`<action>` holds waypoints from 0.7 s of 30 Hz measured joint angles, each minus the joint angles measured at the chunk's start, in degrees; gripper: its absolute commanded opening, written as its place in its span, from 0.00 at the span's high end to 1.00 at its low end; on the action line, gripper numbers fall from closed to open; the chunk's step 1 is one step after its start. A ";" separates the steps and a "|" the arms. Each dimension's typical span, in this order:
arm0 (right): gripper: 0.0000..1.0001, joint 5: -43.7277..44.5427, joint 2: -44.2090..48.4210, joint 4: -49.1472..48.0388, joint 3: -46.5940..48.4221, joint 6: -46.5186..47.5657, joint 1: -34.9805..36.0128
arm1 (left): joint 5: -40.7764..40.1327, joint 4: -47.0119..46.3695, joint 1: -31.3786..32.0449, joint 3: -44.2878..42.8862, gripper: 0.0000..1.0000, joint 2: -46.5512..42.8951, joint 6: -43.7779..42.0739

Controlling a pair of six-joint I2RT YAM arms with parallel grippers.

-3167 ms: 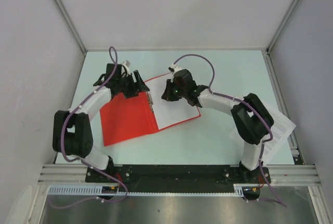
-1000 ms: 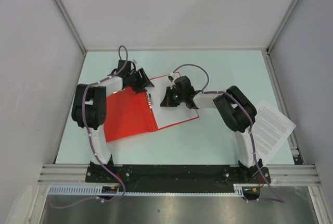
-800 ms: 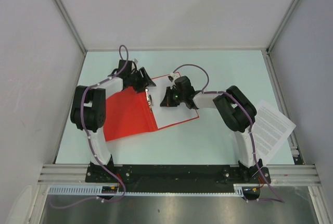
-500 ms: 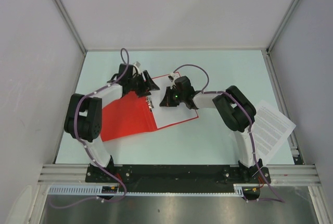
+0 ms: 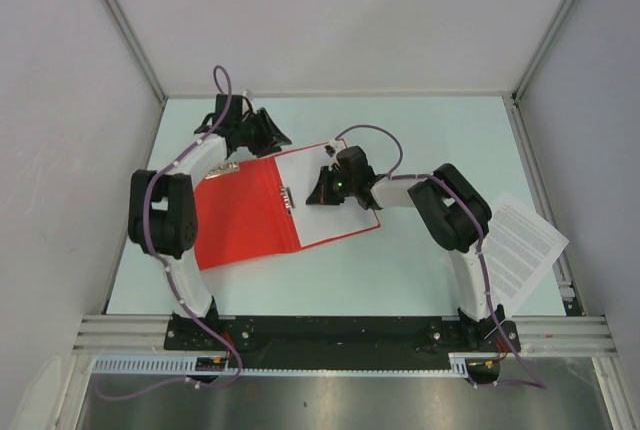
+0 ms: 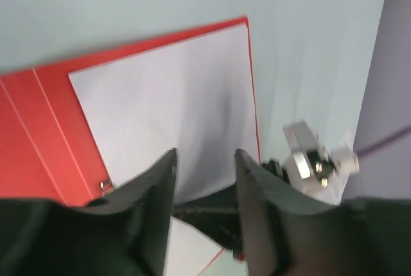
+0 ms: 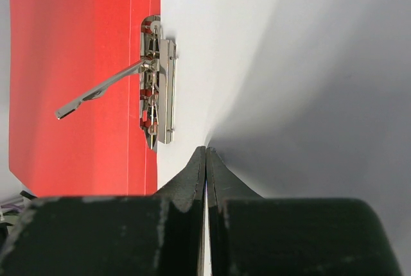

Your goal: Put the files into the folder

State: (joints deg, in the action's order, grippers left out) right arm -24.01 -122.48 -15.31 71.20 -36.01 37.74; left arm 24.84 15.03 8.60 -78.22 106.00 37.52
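The red folder (image 5: 240,220) lies open on the table. A white sheet of the files (image 5: 335,212) lies on its right half, beside the metal clip (image 5: 290,196). My right gripper (image 5: 325,188) rests shut on top of this sheet; in the right wrist view its closed fingers (image 7: 206,151) press on the paper (image 7: 289,64) next to the clip (image 7: 157,83), whose lever stands up. My left gripper (image 5: 262,135) hangs open and empty by the middle of the folder's far edge. In the left wrist view it (image 6: 205,157) looks down on the sheet (image 6: 173,96) and the red cover (image 6: 38,135).
More printed sheets (image 5: 525,240) lie at the table's right edge, partly over the rail and behind the right arm. Grey walls close in the left, right and far sides. The right gripper's body (image 6: 218,218) shows under the left jaws.
My left gripper has drawn back toward the far left, off the folder's top edge. The right gripper has come down onto the sheet.
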 measured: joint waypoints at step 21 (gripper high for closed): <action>0.98 -3.39 -0.74 -0.63 -0.04 0.04 -1.66 | -8.26 1.20 4.31 -3.15 1.00 14.86 0.70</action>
State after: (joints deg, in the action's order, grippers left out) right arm -27.40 -123.22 -15.94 71.16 -35.97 36.07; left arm 16.58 16.23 12.91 -81.36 120.86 38.22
